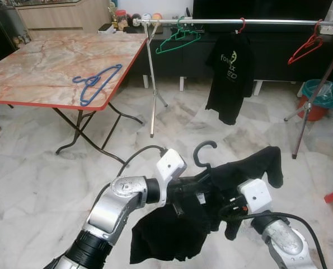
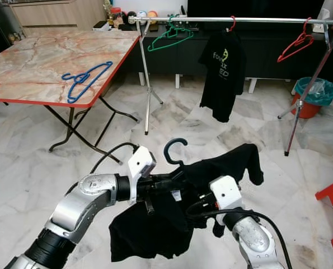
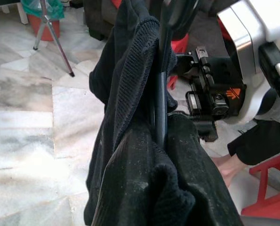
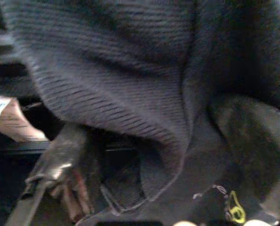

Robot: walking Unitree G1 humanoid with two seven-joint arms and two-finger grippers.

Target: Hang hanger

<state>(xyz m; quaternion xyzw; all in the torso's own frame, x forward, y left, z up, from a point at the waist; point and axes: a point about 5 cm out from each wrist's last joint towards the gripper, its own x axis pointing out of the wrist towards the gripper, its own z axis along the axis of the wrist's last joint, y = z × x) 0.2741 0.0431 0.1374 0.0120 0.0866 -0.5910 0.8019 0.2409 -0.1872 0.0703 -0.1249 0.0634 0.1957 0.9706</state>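
Hanger [image 1: 204, 152], draped in a black shirt [image 1: 172, 230], sits clamped in my left gripper [image 1: 190, 189] over open marble floor [image 1: 37, 168], well short of the rail [image 1: 233, 22].

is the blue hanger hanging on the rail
No, the blue hanger lies flat on the marble-top table, while the rail carries green and red hangers.

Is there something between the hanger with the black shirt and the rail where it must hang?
Nothing visible blocks it. Open marble floor lies between the dark hanger and the rail. A free stretch of rail remains between the hanging black T-shirt and the red hanger.
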